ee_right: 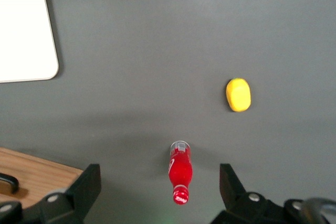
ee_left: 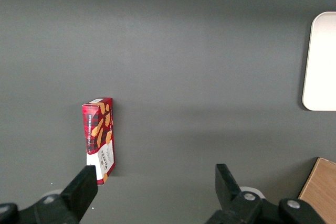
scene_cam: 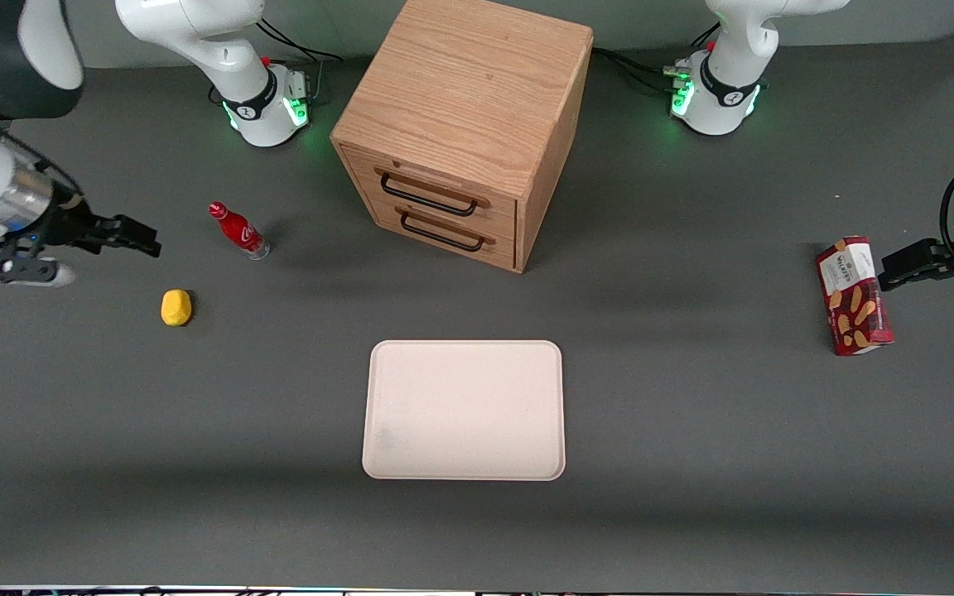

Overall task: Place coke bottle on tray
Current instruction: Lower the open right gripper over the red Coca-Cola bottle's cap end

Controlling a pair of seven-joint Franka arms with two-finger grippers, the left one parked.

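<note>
Up at the working arm's end of the tabletop (scene_cam: 692, 497), the hand (scene_cam: 133, 236) hangs above the surface with its two fingers (ee_right: 86, 190) spread wide apart and nothing between them. Under it spreads a flat dark grey tabletop, bare apart from a few things. The bottle (scene_cam: 238, 231) stands upright just beside the hand, toward the wooden drawer cabinet (scene_cam: 464, 124); it is slim and red, with a red cap, a white script logo and a clear base. From the wrist camera the bottle (ee_right: 180, 171) sits between the open fingers, below them and not touched. A small yellow lump (scene_cam: 176, 307) lies near the bottle, closer to the front camera. The tray (scene_cam: 464, 410), pale and flat with rounded corners, lies in front of the cabinet, well apart from the bottle. A red snack box (scene_cam: 854, 295) rests toward the parked arm's end.
</note>
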